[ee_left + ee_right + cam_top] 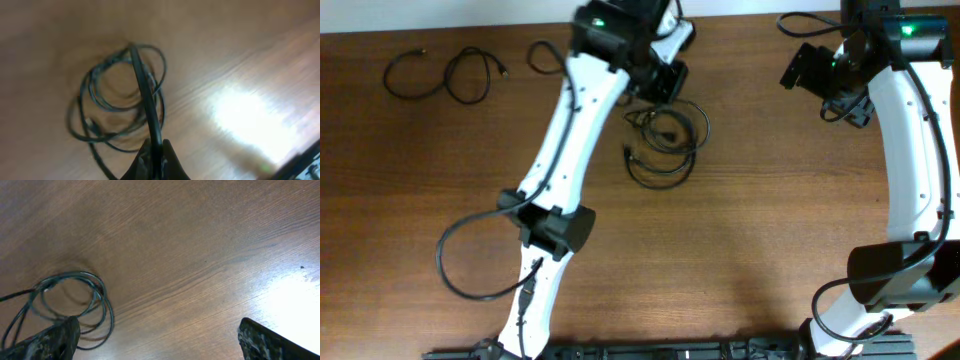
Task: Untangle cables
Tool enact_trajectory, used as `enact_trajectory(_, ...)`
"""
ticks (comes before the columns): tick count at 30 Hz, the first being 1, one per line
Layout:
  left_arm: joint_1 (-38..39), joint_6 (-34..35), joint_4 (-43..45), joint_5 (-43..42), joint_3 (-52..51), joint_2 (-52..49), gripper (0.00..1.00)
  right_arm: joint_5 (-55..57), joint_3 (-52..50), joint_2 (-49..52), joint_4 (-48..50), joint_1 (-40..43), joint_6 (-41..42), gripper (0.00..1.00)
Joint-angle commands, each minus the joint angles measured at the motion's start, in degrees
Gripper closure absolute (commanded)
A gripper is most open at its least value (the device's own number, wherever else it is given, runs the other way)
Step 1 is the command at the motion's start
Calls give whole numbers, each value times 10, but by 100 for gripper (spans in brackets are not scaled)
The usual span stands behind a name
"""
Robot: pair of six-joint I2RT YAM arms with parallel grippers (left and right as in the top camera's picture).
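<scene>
**At the far middle of the table: left tool clamped on a strand**

Toward the far edge of the table, a little right of centre, the bundle of thin black cables lies on the wood in loose, overlapping loops. A few short ends stick out on its left side.

The left tool hangs over the far side of the bundle, its fingers pressed together on one strand. That strand runs straight up out of the loops and into the grip. The wrist view is blurred, but the strand seems to lift clear of the wood while the rest of the bundle stays flat beneath it.

The right tool is well apart from the bundle, off to the right near the far edge. Its fingers stand wide apart with nothing between them, only bare wood below. In its own view the loops show at the lower left, partly behind one finger.

At the far left corner, some loose cable lies in joined, crossing curves. It is well away from the bundle and from both tools.

A thicker arm wire loops out beside the left arm, nearer the front edge.
</scene>
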State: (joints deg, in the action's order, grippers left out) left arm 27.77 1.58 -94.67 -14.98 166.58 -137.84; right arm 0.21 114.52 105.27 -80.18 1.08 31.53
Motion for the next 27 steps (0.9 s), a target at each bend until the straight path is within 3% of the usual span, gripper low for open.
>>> enact_trajectory(1, -36, 4, -17, -2, 134, 11, 100, 7, -1, 0, 0, 1, 2, 2)
enact_trajectory(4, -86, 57, 24, -3, 132, 67, 100, 7, -1, 0, 0, 1, 2, 2)
enact_trajectory(9, -153, 275, 49, -21, 132, 132, 100, 7, -1, 0, 0, 1, 2, 2)
enact_trajectory(11, -161, 275, 97, -83, 132, 147, 100, 7, -1, 0, 0, 1, 2, 2)
enact_trajectory(14, -162, 275, 248, -219, 132, 174, 100, 7, -1, 0, 0, 1, 2, 2)
enact_trajectory(19, -162, 275, 414, -262, 132, 204, 100, 7, -1, 0, 0, 1, 2, 2)
enact_trajectory(21, -162, 275, 422, -262, 132, 214, 100, 7, -1, 0, 0, 1, 2, 2)
enact_trajectory(24, -162, 266, 341, -236, 122, 213, 100, 7, -1, 0, 0, 1, 2, 2)
enact_trajectory(27, -162, 234, 303, -107, 116, 214, 100, 7, -1, 0, 0, 1, 2, 2)
